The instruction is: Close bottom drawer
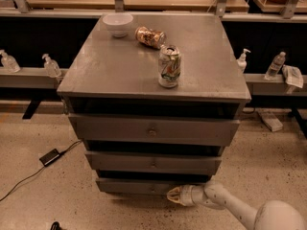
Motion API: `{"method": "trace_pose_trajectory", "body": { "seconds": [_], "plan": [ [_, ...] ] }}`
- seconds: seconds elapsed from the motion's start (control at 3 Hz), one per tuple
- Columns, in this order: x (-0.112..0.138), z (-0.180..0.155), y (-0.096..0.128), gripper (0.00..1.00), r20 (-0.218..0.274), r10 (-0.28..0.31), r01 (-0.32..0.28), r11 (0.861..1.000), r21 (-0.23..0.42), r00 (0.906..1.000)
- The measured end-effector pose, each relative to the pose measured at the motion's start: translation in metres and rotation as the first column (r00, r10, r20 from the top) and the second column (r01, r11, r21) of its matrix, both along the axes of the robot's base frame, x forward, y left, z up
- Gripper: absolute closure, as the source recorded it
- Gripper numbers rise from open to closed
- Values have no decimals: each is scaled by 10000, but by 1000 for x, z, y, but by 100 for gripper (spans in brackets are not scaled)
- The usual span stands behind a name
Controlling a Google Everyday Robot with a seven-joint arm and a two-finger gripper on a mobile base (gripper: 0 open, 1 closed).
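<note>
The bottom drawer (136,185) is the lowest, narrowest grey front of the cabinet, standing a little out from the body with a dark gap above it. My gripper (172,195) is low at the floor, its pale tip against the drawer front right of its middle. The white arm (230,206) reaches in from the lower right.
The grey cabinet top (120,66) carries an upright soda can (169,66), a crushed can (149,36) and a white bowl (118,24). The middle drawer (153,163) and top drawer (153,130) are above. A black adapter with cable (49,156) lies on the floor at left.
</note>
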State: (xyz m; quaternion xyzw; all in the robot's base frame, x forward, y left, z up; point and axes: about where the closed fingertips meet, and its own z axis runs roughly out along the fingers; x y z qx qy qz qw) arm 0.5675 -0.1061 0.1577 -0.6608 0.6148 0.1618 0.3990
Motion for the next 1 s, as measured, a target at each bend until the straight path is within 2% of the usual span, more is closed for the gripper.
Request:
{"method": "trace_pose_trajectory", "body": {
  "seconds": [0.33,1.0],
  "plan": [
    [20,2,-9,100,249,-404,395,9986,342,9989],
    [33,4,-20,100,496,-796,760,9946,707,9956]
  ]
}}
